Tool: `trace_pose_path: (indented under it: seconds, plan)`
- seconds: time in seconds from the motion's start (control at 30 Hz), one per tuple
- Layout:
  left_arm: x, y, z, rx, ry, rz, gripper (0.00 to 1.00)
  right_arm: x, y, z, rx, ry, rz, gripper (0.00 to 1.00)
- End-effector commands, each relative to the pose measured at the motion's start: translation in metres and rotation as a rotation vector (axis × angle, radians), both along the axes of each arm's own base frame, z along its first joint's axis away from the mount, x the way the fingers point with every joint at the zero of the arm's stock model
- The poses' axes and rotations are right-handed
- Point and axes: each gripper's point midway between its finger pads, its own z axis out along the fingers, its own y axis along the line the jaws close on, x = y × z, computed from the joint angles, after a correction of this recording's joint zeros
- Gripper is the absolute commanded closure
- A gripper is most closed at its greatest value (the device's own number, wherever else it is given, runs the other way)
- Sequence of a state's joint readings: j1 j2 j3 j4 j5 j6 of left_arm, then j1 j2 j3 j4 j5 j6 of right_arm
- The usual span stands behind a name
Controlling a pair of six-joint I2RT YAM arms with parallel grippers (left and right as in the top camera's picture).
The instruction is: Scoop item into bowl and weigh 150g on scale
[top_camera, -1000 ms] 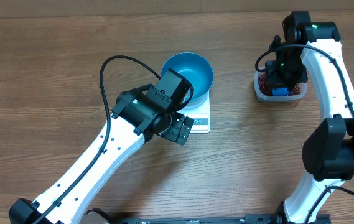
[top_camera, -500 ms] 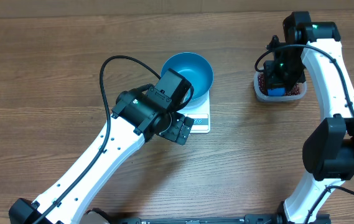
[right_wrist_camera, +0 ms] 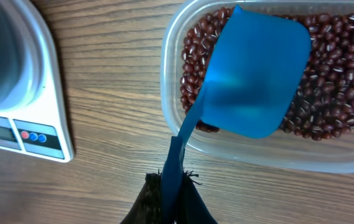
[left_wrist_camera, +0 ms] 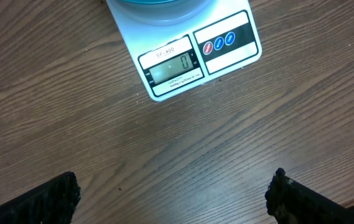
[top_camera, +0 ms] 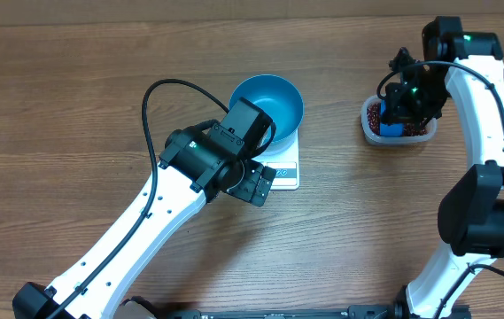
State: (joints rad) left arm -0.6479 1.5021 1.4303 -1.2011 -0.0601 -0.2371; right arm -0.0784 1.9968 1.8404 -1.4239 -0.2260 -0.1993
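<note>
While left end effector (left_wrist_camera: 173, 193) is hanging agape near frame centre, right end effector (right_wrist_camera: 175, 190) is clamping scoop (right_wrist_camera: 254, 71) over beans (right_wrist_camera: 326, 102) in tub (top_camera: 398, 135), upper right; bowl (top_camera: 269, 102) is sitting on scale (left_wrist_camera: 192, 53), centre.

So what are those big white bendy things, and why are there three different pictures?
Those are two robot arms. One picture looks down from above the table. The other two come from little cameras on each arm's wrist.

On the wooden table sits a white scale with a blue bowl on top. Its screen shows zero, and from above the bowl looks empty. To the right is a clear tub full of small red beans.

The right pincer is shut on the handle of a blue scoop, which is upside down over the beans. The left pincer is wide open, holding nothing, above the table near the scale.
</note>
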Motion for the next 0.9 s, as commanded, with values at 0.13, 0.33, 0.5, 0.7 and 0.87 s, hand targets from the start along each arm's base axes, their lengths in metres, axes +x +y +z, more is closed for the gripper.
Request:
trace_pose_path:
  seconds: [0.13,0.33,0.5,0.7,0.87]
  plan:
    - [0.0037,-0.0012,0.0078,-0.012,-0.023,0.009,0.0,0.0035,0.0278,0.0074,0.155,-0.036,0.094,0.96]
    - [0.0036,-0.0013,0.0078,-0.012,-0.023,0.008,0.0,0.0041,0.0269,0.0074,0.155,-0.038,0.091,0.96]
    - [0.0037,-0.0012,0.0078,-0.012,-0.023,0.009,0.01,0.0054,0.0276,0.0079,0.16,-0.044,0.092,0.96]
    - [0.0037,-0.0012,0.0078,-0.012,-0.023,0.009,0.0,0.0069,0.0315,0.0135,0.233,-0.055,0.076,0.96]
    - [0.0037,-0.0012,0.0078,-0.012,-0.023,0.009,0.0,0.0077,0.0246,0.014,0.239,-0.058,0.056,0.96]
